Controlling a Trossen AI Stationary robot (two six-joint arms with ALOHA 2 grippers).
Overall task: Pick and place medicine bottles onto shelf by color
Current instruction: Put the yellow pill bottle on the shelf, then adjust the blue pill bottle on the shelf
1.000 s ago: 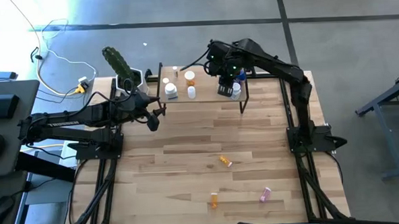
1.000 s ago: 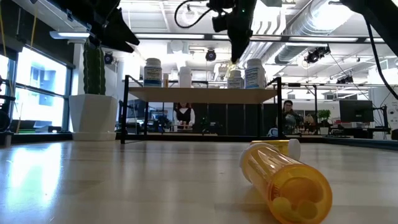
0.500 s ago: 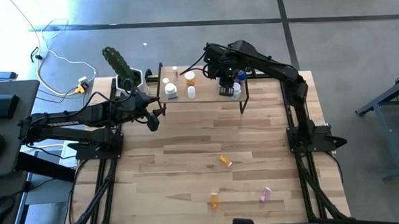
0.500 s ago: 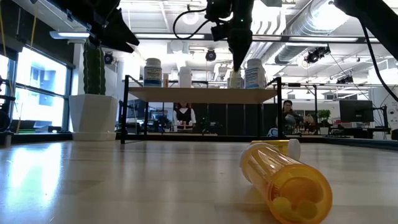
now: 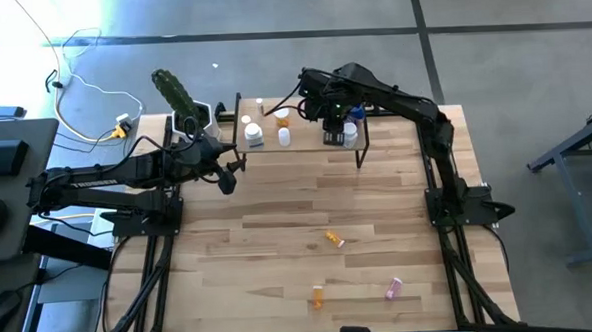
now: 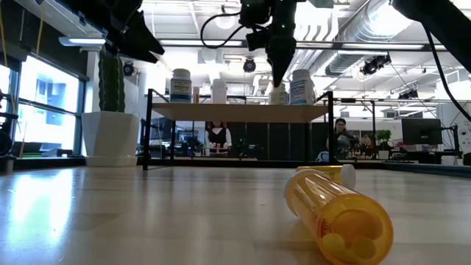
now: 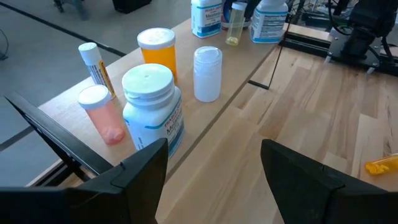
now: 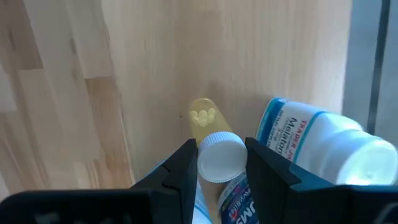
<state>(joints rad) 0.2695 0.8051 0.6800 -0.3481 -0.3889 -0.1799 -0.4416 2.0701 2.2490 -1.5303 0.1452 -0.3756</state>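
Right tool point(image 5: 326, 125) lowered slightly over shelf's right side, above white-capped vial point(image 8: 219, 157).

high: we look straight down on the whole table point(image 5: 279, 237) and shelf point(image 5: 305, 146) | low: we sit at tabletop height, an orange bottle point(image 6: 340, 215) close by, facing the shelf point(image 6: 235, 110) | left wrist: we see the shelf bottles from near | right wrist: we look closely down onto the shelf point(image 8: 155, 74)
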